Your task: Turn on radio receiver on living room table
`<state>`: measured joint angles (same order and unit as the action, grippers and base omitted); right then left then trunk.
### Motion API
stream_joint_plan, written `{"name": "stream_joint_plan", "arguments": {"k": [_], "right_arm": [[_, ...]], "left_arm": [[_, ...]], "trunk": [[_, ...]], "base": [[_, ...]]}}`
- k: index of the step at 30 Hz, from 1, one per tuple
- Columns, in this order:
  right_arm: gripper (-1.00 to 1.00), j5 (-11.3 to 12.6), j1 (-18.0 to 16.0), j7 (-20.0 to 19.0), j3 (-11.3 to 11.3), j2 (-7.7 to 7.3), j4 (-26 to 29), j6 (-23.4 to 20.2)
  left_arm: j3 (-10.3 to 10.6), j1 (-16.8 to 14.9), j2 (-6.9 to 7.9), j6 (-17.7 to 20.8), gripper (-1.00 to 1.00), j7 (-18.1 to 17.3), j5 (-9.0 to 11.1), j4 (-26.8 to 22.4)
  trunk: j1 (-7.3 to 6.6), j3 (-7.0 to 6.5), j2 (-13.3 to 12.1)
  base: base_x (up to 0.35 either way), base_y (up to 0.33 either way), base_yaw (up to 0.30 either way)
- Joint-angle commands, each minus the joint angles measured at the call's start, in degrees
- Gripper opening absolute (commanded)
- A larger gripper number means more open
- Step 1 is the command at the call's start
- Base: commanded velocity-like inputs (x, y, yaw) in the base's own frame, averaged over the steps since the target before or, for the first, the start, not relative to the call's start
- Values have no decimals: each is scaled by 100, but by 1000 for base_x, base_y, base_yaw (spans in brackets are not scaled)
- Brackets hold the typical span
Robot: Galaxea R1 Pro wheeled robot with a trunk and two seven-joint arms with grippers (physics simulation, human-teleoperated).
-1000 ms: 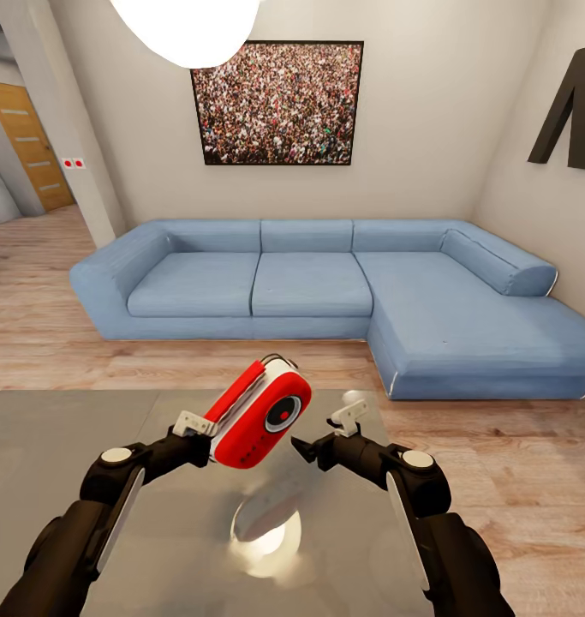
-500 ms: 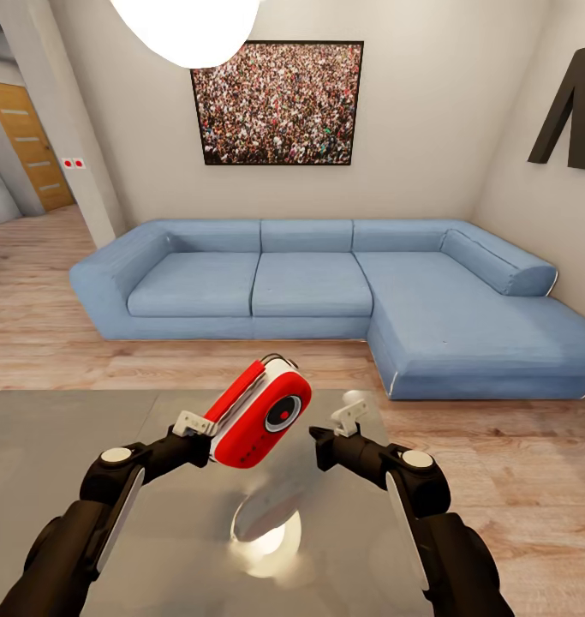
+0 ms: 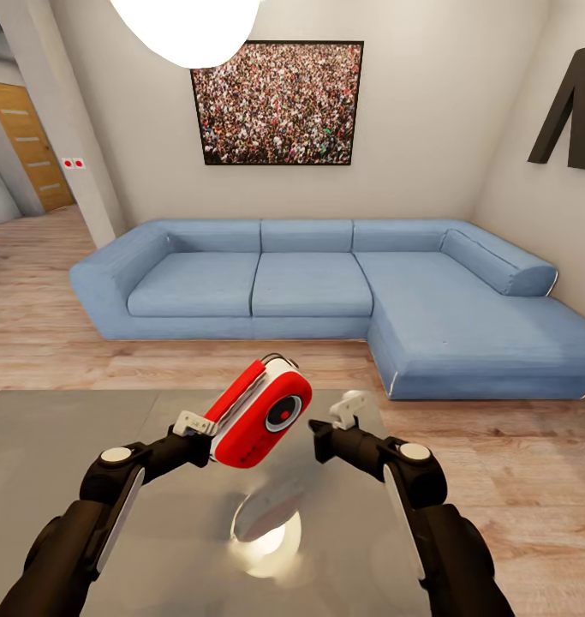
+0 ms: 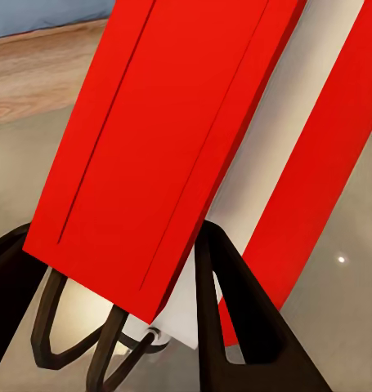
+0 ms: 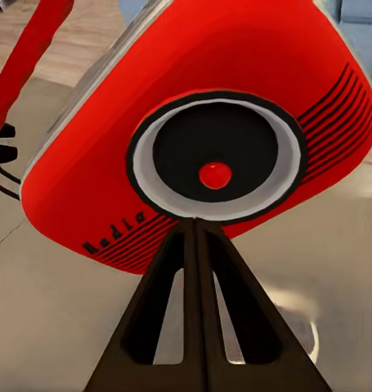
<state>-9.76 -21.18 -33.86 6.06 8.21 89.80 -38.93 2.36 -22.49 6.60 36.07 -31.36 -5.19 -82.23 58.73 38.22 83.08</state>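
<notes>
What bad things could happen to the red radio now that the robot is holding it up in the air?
The left gripper holds the radio tilted above the table, gripping only its lower end, so it could slip and drop onto the glossy top. The right gripper, its fingers together, points at the round dial; a hard poke might twist the radio in the grip, or miss the red centre and press nothing.

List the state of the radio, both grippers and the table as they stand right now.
radio receiver: lifted off the table, tilted, dial centre red.
left gripper: shut on the radio receiver's side.
right gripper: fingers pressed together, tips just short of the dial.
table: bare glossy top, mirrors the radio receiver and lamp.
</notes>
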Motion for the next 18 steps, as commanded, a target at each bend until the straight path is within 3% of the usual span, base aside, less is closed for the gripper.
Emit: {"name": "stream_joint_plan", "arguments": {"k": [1, 14, 18], "right_arm": [[-100, 0, -6, 55, 0, 2, -5, -1], [-100, 7, -184, 234, 8, 24, -386, 14], [-100, 9, -225, 231, 9, 179, -487, 18]], "left_arm": [[1, 3, 0, 5, -100, -1, 44, -5], [1, 4, -2, 14, -100, -2, 50, -93], [14, 6, -17, 14, -100, -43, 53, -100]], "trunk": [[0, 0, 0], [0, 0, 0], [0, 0, 0]], "base": [[0, 0, 0], [0, 0, 0], [0, 0, 0]]}}
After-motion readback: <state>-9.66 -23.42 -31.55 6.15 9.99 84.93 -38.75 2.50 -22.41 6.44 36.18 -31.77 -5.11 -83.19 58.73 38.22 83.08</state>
